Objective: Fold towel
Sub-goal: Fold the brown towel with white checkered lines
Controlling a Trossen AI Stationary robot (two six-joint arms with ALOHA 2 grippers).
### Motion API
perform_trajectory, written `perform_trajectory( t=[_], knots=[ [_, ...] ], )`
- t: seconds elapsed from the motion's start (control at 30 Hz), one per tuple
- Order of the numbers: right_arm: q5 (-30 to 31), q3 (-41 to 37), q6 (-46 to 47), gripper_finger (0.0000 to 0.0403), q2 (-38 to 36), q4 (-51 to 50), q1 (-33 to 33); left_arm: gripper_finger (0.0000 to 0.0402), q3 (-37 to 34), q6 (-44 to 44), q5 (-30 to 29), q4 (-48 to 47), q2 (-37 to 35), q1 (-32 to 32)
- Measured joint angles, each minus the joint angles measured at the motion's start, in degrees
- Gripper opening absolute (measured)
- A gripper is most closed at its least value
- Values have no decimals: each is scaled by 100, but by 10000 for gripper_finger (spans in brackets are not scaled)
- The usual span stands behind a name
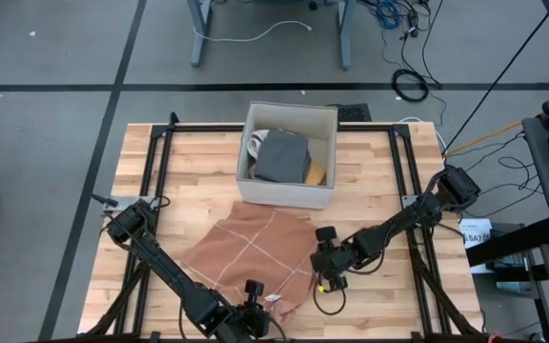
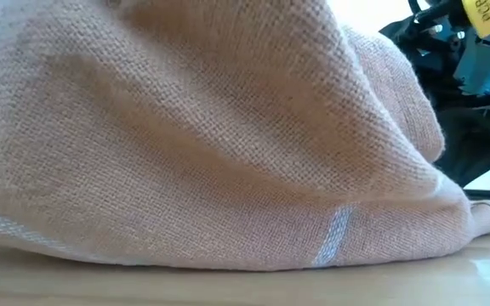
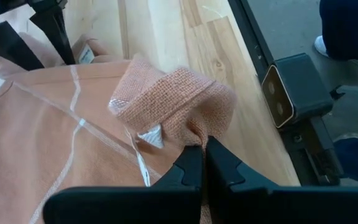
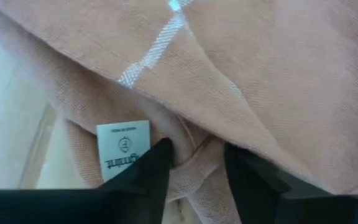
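Wooden surface (image 1: pixel 389 295) carried the peach towel (image 1: pixel 251 252), rumpled in front of the cardboard box (image 1: pixel 289 157). My left hand (image 3: pixel 204 163) was clamped on a bunched towel corner. My right hand (image 4: pixel 194 163) straddled the edge by the label (image 4: pixel 124 148), fingers apart.

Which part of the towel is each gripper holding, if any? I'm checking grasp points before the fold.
The left gripper pinches the peach woven towel at a bunched corner. The right gripper straddles the edge fold beside the white label, not clamped.
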Motion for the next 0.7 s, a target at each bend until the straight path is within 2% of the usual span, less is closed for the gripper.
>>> perform_trajectory(
  t=[0.13, 0.3, 0.47, 0.7],
  knots=[
    [-41, 0, -137, 96, 1, 24, 3, 0, 1, -13, 1, -1, 0, 0],
    [-387, 0, -179, 14, -19, 38, 27, 0, 1, -78, 1, -163, 0, 0],
    [-342, 0, -170, 12, -258, -25, 219, 0, 0, -359, 6, -579, 0, -9],
    [76, 0, 56, 5, -1157, -570, 843, 0, 1, -776, 3, -1040, 0, -80]
  ],
)
